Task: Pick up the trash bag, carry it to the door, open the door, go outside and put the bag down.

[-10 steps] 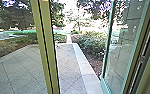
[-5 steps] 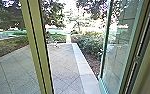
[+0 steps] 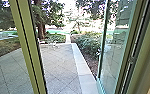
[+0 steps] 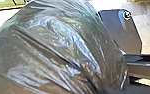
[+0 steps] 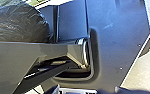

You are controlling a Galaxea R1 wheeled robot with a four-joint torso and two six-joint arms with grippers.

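Landmark for all positions: the yellow-green frame post (image 3: pixel 32 45), which runs aslant down the head view.

Nearest item: the trash bag (image 4: pixel 53 45). It is dark, translucent, creased plastic film with bright reflections, and lies close before the left wrist camera. The right wrist view also shows part of it, bulging beside the robot's own dark bodywork. Its position relative to the post cannot be determined.

Left gripper: opening cannot be determined; whether it has hold of the bag cannot be determined. Right gripper: opening and contents likewise cannot be determined.

Door area: a green-beige door jamb (image 3: pixel 141 50) stands well to the right of the post. Between the post and the jamb is a glass panel (image 3: pixel 116 45) with a teal edge, set at an angle and reflecting shrubbery.

Ground beyond the post: a patio (image 3: pixel 63 65) of square slabs extends to both sides of it. Right of the post, a pale curb (image 3: pixel 81 63) borders the slabs, followed by a brown planting bed (image 3: pixel 92 66) with leafy shrubs (image 3: pixel 87 46). Left of the post lies grass (image 3: pixel 3 48).

Far zone: just right of the post's upper part is a tree trunk (image 3: pixel 41 27); below it are pale, thin-framed objects (image 3: pixel 53 45), too small to identify.
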